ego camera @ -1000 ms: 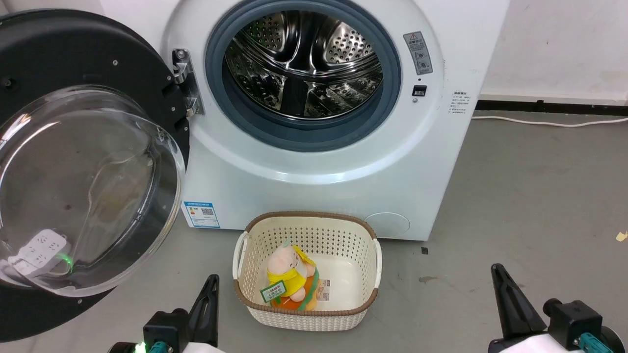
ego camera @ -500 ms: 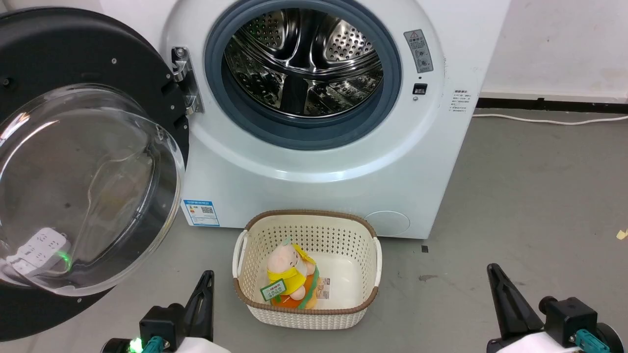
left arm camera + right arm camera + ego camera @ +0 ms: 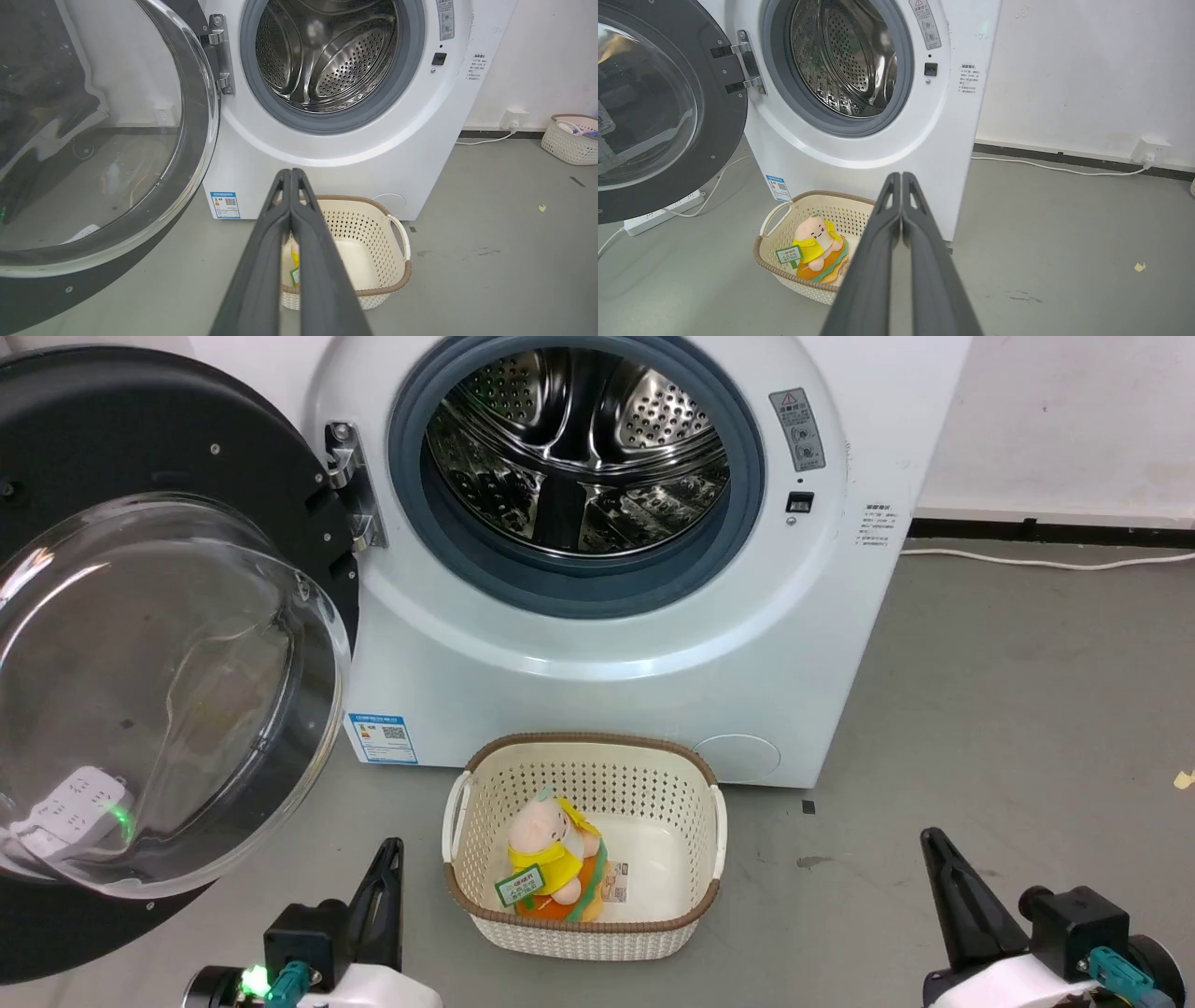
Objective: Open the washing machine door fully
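Left wrist view | washing machine door (image 3: pixel 93 140) open, up-left of left end effector (image 3: pixel 291 171) | pressed together

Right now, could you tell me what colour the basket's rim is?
Brown, topping the cream basket; clearest in the head view.

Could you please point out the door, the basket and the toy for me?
door (image 3: pixel 121 420), head view, on its black frame.
basket (image 3: pixel 579 738), head view, on its far rim.
toy (image 3: pixel 540 823), head view, on its pink head.
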You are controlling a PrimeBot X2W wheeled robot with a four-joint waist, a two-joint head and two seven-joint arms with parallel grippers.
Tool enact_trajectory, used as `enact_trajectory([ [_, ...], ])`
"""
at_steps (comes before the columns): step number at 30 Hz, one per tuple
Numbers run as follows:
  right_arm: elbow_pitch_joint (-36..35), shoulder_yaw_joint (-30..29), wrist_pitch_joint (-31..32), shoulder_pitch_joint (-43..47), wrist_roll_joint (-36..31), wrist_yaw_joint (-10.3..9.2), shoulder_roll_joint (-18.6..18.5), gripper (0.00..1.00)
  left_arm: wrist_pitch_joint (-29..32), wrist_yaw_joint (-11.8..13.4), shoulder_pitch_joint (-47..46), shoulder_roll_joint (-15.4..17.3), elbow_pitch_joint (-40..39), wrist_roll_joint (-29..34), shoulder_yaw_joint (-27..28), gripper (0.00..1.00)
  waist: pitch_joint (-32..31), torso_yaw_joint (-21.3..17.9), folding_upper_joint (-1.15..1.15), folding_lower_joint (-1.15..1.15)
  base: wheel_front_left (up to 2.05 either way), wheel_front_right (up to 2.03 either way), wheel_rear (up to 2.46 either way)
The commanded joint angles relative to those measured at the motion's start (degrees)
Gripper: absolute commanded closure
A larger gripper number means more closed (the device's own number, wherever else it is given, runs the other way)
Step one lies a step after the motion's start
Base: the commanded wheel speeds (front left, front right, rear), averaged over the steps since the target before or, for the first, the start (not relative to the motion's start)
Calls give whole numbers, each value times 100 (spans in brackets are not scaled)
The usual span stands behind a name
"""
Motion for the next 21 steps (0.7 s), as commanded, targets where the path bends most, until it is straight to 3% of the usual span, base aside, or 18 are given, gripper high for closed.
enact_trajectory([
  [1, -54, 5, 26, -71, -64, 3, 15, 100, 49, 42, -63, 3, -36, 41, 31, 100, 3, 0, 0, 0, 0, 0, 0],
  [21, -133, 10, 249, -156, -188, 4, 19, 100, 272, 67, -130, 3, -182, 166, 123, 100, 45, 1, 0, 0, 0, 0, 0],
])
